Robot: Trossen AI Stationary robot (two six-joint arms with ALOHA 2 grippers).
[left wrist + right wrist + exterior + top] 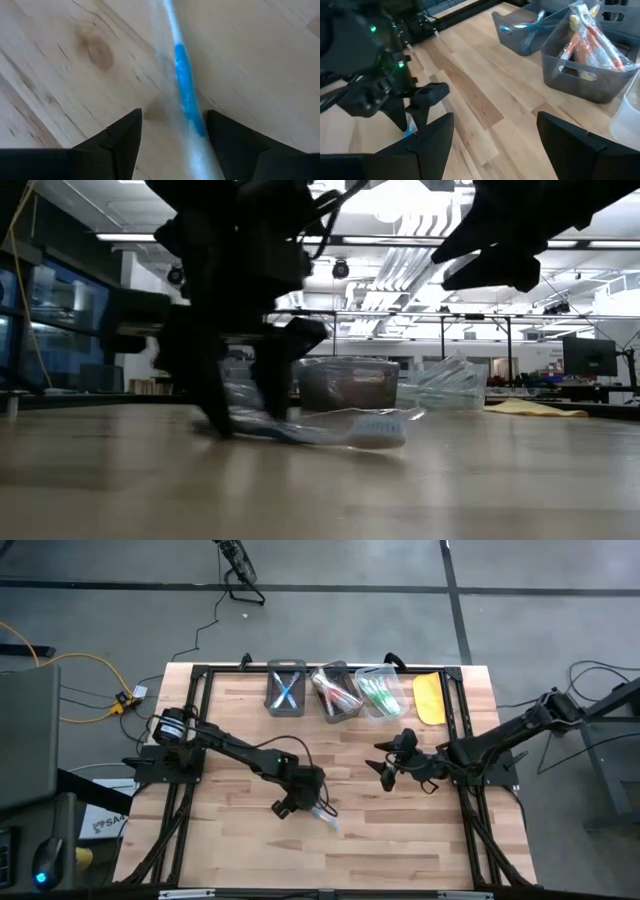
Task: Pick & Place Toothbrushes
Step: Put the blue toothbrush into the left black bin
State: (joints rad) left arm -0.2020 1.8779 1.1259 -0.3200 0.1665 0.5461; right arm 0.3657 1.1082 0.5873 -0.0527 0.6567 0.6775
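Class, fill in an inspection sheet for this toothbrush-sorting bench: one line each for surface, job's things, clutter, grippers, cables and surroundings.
Surface: light wooden table in a black frame.
Job's things: blue-and-white toothbrush lying flat on the table; bin of blue brushes, bin of orange-red brushes, clear bin of green brushes along the far edge.
Clutter: yellow flat object beside the clear bin.
Grippers: left gripper open, low over the table, a finger either side of the lying toothbrush; right gripper open, raised, holding nothing.
Cables: yellow cable and black cable on the floor.
Surroundings: grey floor, workshop room behind; no people seen.
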